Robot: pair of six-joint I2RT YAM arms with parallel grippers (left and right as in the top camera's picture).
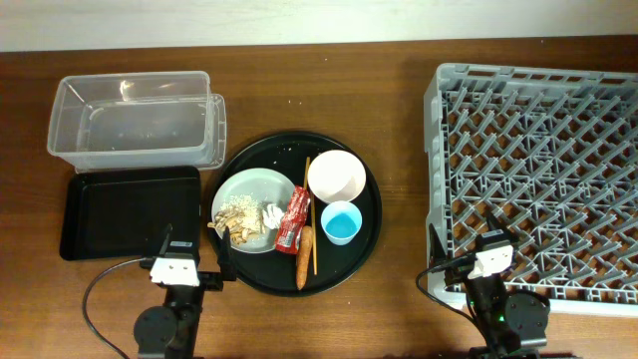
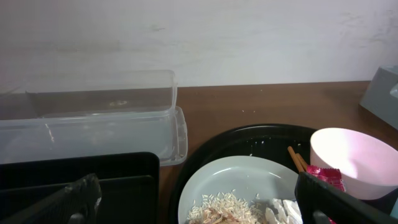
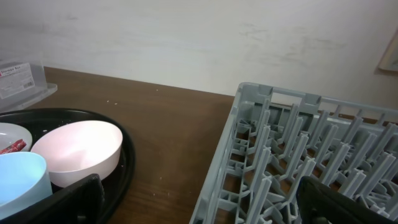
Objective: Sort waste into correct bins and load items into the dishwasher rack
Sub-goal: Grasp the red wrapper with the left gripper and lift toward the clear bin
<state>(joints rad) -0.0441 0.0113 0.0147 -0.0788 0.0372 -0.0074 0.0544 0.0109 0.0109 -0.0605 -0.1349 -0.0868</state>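
A pale plate point(image 1: 249, 204) on a round black tray point(image 1: 371, 214) holds beige food scraps point(image 1: 234, 219) and white paper point(image 1: 269, 212). A red wrapper point(image 1: 293, 219), an orange carrot stick point(image 1: 304, 254) and chopsticks point(image 1: 309, 214) lie beside it, with a white bowl point(image 1: 337, 177) and a blue cup point(image 1: 341, 222). The clear tub point(image 1: 135, 120) and black rectangular tray point(image 1: 125, 209) sit at the left, the grey rack point(image 1: 543, 175) at the right. My left gripper point(image 2: 199, 202) is open near the plate point(image 2: 249, 180). My right gripper point(image 3: 199, 199) is open at the rack's corner point(image 3: 298, 162).
The table's front edge is out of view. Bare brown wood lies between the round tray and the rack point(image 1: 404, 179). A pale wall stands behind the table point(image 2: 199, 37).
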